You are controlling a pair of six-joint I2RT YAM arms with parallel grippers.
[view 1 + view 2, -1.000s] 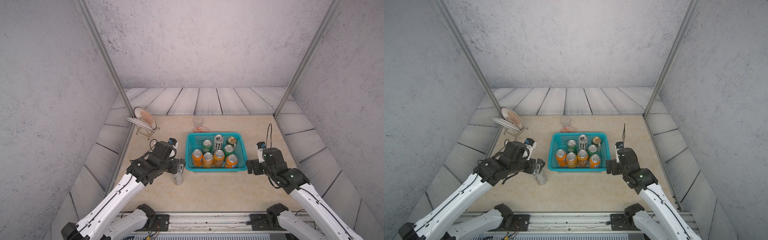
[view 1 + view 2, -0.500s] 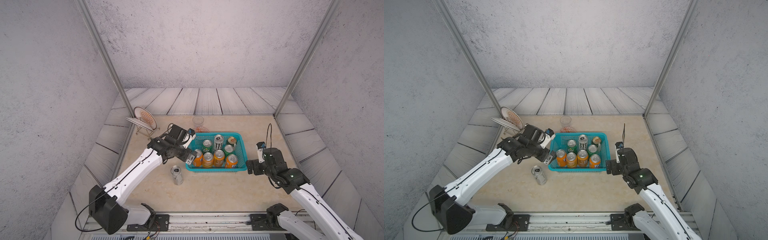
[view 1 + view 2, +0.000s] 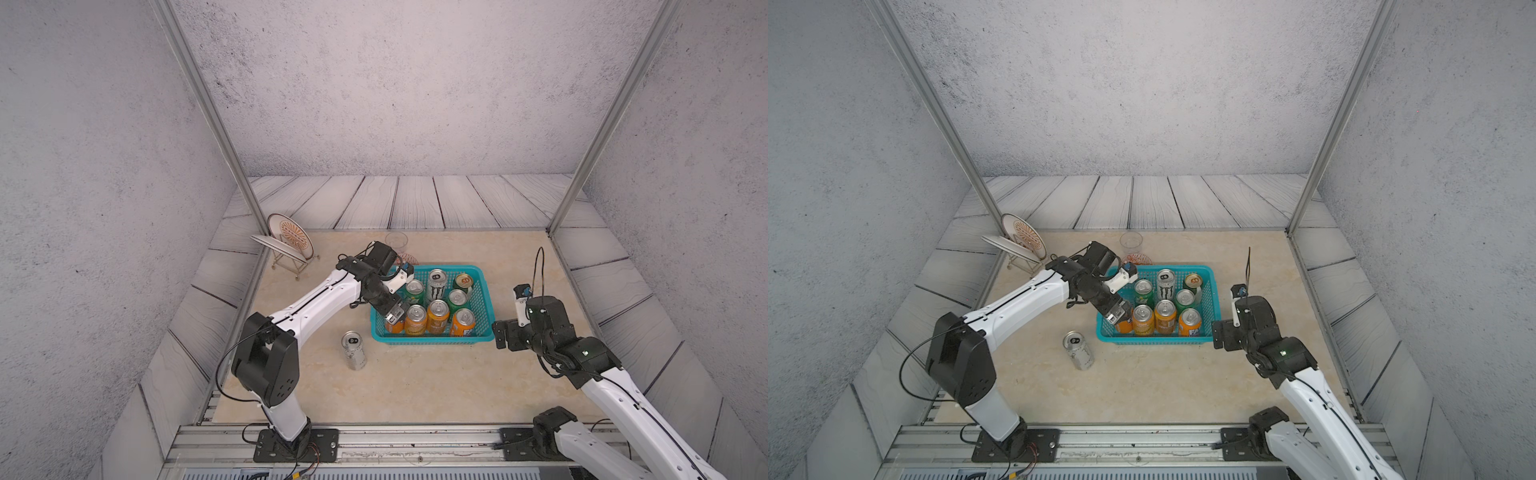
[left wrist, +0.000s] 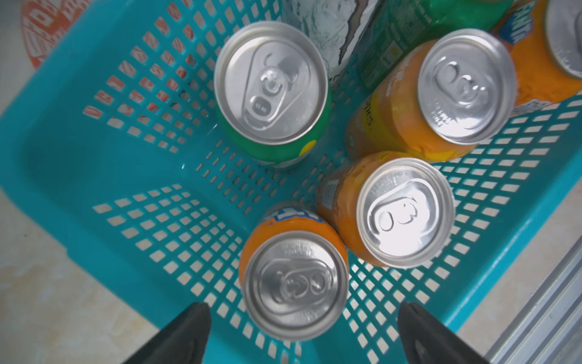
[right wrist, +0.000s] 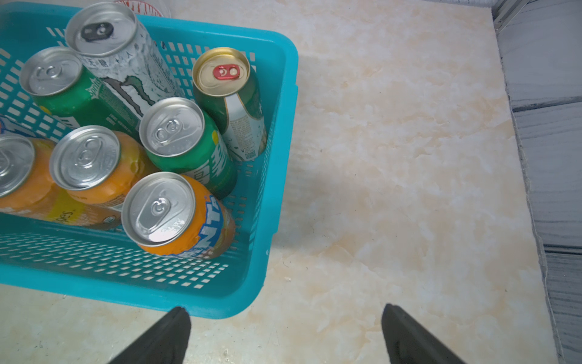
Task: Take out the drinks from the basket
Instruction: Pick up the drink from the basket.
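Left gripper (image 3: 394, 316) hangs with its two dark fingers (image 4: 189, 331) spread wide and nothing held, over the 8 o'clock corner of the rectangular teal-blue plastic mesh basket (image 3: 428, 340), which sits near the middle of the beige marble-patterned tabletop (image 3: 415, 386). Directly beneath it stands an orange aluminium can (image 4: 296, 285). The left wrist view shows its silver lid between the fingers, with no contact visible. Eight cans stand upright in the basket. Four orange ones line the 6 o'clock side. Behind them are a green can (image 3: 414, 291) at 10 o'clock, a taller silver-white can with a dark logo (image 3: 436, 286) at 12 o'clock, a gold-topped green can (image 3: 463, 281) in the 2 o'clock corner, and another green can (image 3: 457, 298) toward 3 o'clock. A second silver-white can (image 3: 353, 351) stands upright on the tabletop outside the basket, at 8 o'clock from it and apart. Right gripper (image 5: 285, 310) is likewise wide open and empty, high over the tabletop just outside the basket's 4 o'clock corner. A clear glass cup (image 3: 395, 241) stands beyond the basket at 11 o'clock, and an orange-patterned plate (image 3: 289, 230) leans in a rack at 10 o'clock.
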